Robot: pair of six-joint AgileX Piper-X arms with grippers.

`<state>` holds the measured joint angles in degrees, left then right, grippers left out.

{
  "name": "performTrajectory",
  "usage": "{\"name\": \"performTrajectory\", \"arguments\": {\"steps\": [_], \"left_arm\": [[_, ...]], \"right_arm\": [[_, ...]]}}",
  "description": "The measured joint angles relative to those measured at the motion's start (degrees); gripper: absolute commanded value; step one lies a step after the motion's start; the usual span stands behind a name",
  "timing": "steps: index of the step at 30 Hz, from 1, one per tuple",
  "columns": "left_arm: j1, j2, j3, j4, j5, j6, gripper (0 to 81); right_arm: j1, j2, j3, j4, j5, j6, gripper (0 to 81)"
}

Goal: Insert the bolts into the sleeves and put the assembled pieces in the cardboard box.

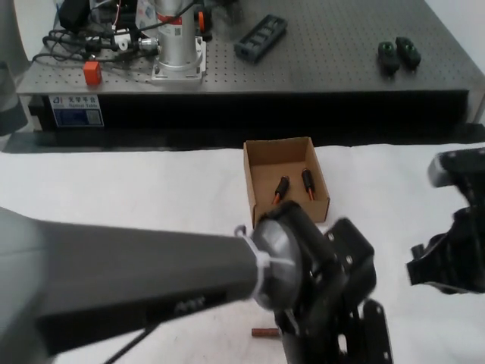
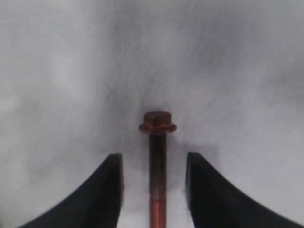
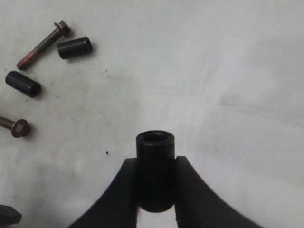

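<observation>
On the white cloth lies a copper bolt (image 2: 157, 161), hex head pointing away, between the fingers of my left gripper (image 2: 153, 156). That gripper is open, with a gap on each side of the shank. My right gripper (image 3: 156, 161) is shut on a black sleeve (image 3: 155, 142), its bore end sticking out past the fingertips above the cloth. Farther off lie two loose bolts (image 3: 42, 45) (image 3: 14, 126) and two loose sleeves (image 3: 75, 48) (image 3: 23, 83). The cardboard box (image 1: 261, 152) stands mid-bench with two assembled pieces (image 1: 282, 187) (image 1: 308, 180) inside.
The left arm's thick grey link (image 1: 129, 288) crosses the foreground and hides much of the near cloth. A copper bolt end (image 1: 263, 332) pokes out beside it. Behind the box runs a perforated metal bench (image 1: 341, 68) with a metal post, cables and a black tray (image 1: 261, 36).
</observation>
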<state>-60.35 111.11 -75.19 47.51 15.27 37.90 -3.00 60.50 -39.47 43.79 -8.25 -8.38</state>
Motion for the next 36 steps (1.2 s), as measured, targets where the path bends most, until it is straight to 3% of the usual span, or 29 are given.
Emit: {"name": "performTrajectory", "arguments": {"steps": [4, 6, 10, 15, 20, 24, 30, 31, 32, 36], "left_arm": [[-0.8, 1.1, 0.0, -0.1, 0.0, 0.0, 31.1], [-1.0, 1.8, 0.0, -0.6, -0.4, 0.0, 26.8], [-1.0, 2.0, 0.0, -1.3, -1.1, 0.0, 0.9], [-1.0, 2.0, 0.0, -2.2, -1.9, -3.9, 0.7], [-0.4, 0.7, 0.2, -3.7, -7.0, -12.2, 0.7], [5.4, -6.5, 2.5, -8.7, -6.7, -22.4, 0.7], [18.8, -26.1, 12.7, -32.3, 7.1, -42.9, 0.7], [21.7, -30.3, 16.4, -41.1, 10.9, -49.9, 0.7], [22.5, -31.8, 18.2, -45.6, 12.9, -53.3, 0.7], [23.4, -33.7, 23.1, -57.8, 20.6, -64.4, 0.7]], "right_arm": [[-1.5, -1.9, 0.0, 0.5, -1.2, 0.0, 2.1], [-1.9, -2.3, 0.0, 0.8, -1.6, 0.0, 2.1], [-2.2, -3.1, 0.0, 1.8, -2.2, 0.0, 2.1], [-2.2, -3.2, 0.0, 1.9, -2.4, 0.2, 2.1], [-2.2, -7.3, 0.7, 2.0, -6.6, 0.7, 2.1], [-2.2, -14.2, 2.9, 2.0, -12.9, 1.5, 2.1], [2.4, -22.2, 10.8, 1.3, -28.6, 8.4, 2.1], [5.5, -23.5, 13.9, -1.3, -33.4, 11.3, 2.1], [5.9, -23.5, 13.9, -1.3, -33.4, 11.7, 2.1], [15.5, -22.8, 17.1, -16.9, -36.1, 22.4, 2.1]]}}
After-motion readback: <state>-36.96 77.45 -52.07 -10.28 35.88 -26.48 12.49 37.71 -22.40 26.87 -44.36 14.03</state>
